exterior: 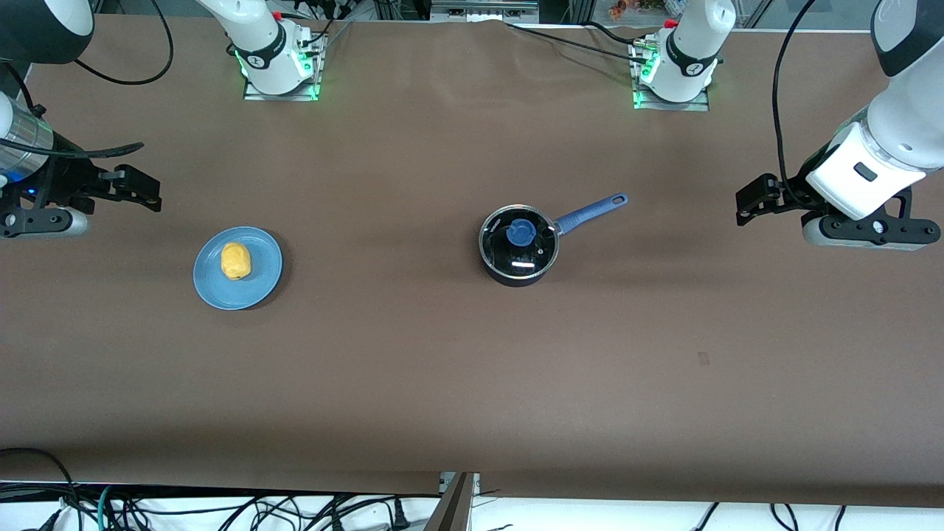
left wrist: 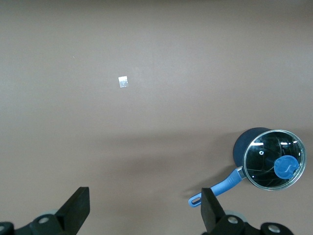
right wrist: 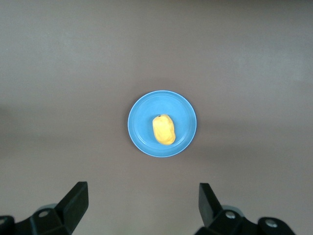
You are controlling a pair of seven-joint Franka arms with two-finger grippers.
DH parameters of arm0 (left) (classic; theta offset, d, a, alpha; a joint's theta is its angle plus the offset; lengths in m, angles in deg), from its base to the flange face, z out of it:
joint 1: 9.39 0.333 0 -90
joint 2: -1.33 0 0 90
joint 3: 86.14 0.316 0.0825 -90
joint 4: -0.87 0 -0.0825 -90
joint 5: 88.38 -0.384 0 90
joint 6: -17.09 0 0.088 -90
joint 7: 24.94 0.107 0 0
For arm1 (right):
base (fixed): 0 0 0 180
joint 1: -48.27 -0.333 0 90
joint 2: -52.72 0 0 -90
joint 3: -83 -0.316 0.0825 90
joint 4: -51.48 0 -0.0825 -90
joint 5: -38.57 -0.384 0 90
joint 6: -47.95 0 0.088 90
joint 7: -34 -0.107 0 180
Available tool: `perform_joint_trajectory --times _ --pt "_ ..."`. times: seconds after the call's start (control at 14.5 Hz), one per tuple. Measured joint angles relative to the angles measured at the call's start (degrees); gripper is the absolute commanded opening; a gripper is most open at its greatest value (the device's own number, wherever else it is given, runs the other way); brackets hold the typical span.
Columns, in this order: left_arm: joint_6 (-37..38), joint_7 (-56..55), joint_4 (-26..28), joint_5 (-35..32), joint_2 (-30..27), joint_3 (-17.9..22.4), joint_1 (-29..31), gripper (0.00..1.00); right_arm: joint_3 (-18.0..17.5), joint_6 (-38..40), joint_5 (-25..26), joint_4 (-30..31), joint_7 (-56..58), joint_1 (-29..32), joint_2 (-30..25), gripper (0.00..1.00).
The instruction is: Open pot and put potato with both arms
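A: Left gripper [left wrist: 142, 210] and right gripper [right wrist: 142, 208]?

B: Both spread wide and empty, each up over its own table end.

A: Progress?

B: None: glass lid with blue knob [exterior: 521, 232] covers the black blue-handled saucepan [exterior: 518, 246] mid-table; yellow lumpy potato [exterior: 236, 261] sits on the flat blue plate [exterior: 264, 279].

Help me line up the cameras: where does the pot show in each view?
Front view: the pot stands mid-table, lid on, handle toward the left arm's end.
Left wrist view: the pot shows at the lower right edge of the picture.
Right wrist view: not in it.
Shared landmark: the lid's blue knob.
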Motion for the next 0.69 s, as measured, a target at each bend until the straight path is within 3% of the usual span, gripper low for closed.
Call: perform_joint_trajectory --times 0.69 --pt "0.26 -5.25 0.17 -3.88 1.62 -1.38 -1.47 1.00 -0.13 0.00 0.00 0.00 0.00 -0.07 0.00 1.00"
